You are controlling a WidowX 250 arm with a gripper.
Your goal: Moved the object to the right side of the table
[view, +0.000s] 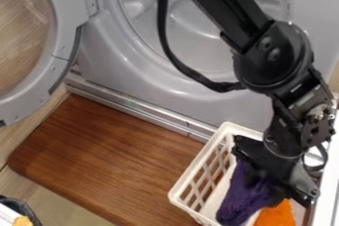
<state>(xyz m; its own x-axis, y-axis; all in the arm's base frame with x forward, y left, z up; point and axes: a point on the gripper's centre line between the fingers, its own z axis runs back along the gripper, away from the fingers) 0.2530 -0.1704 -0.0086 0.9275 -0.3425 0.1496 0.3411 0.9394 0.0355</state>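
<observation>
The black gripper (273,163) hangs at the lower right, low over the white plastic basket (193,184). Inside the basket lies a dark purple cloth (242,197), its upper part right against the gripper and partly hidden by it. Whether the gripper holds the cloth cannot be seen. An orange cloth (277,215) is beside the purple one, at the basket's lower right, near the bottom edge of the view.
A brown wooden board (112,158) spans the lower left and middle, with the basket at its right end. Behind stands a grey front-loading machine (165,93), its round door (63,27) swung out to the left. A dark-rimmed container (23,207) is at the bottom left corner.
</observation>
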